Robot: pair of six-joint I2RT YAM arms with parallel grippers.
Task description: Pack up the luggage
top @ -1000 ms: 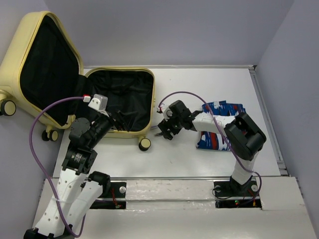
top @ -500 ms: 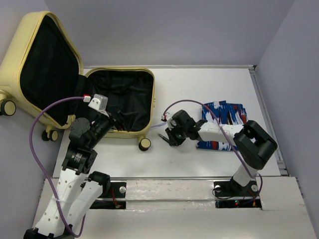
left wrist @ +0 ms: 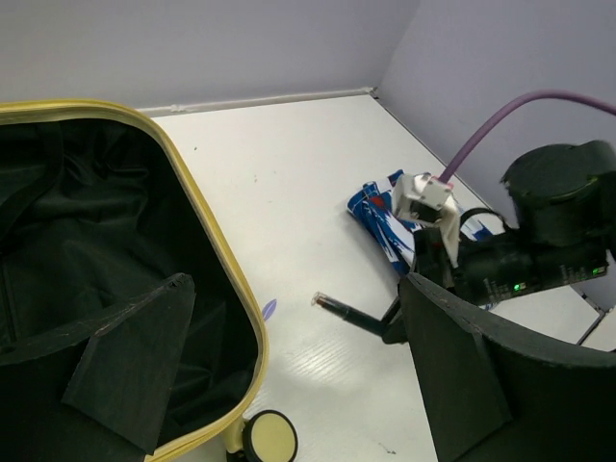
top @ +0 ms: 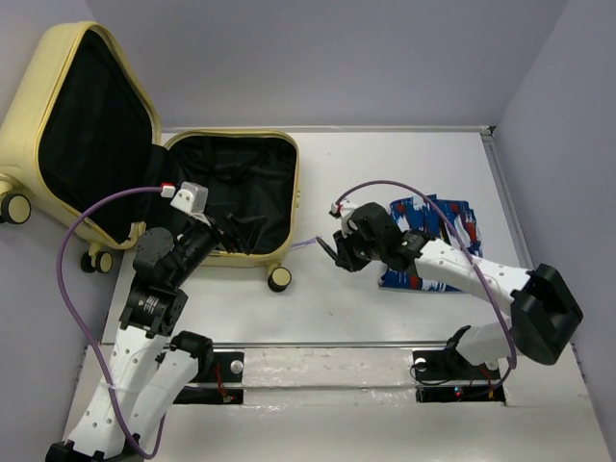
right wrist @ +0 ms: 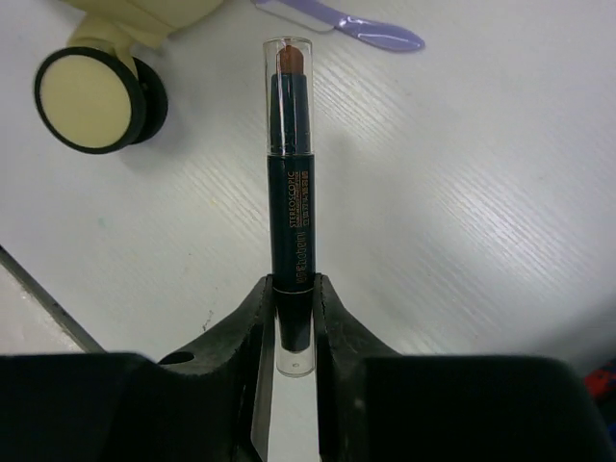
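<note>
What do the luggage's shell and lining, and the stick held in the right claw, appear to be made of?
The luggage has a shell that looks like hard moulded plastic: pale yellow, smooth, rounded corners. Its lining is black fabric, matte and creased. The stick in the right claw is probably plastic: a glossy dark barrel with printed lettering and a clear cap.

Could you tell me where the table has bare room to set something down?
Widest bare table is the far stretch between the luggage and right wall, beyond the folded cloth. A near strip runs ahead of the arm bases. Crowded: between luggage wheel and cloth, where the right gripper holds the stick.
</note>
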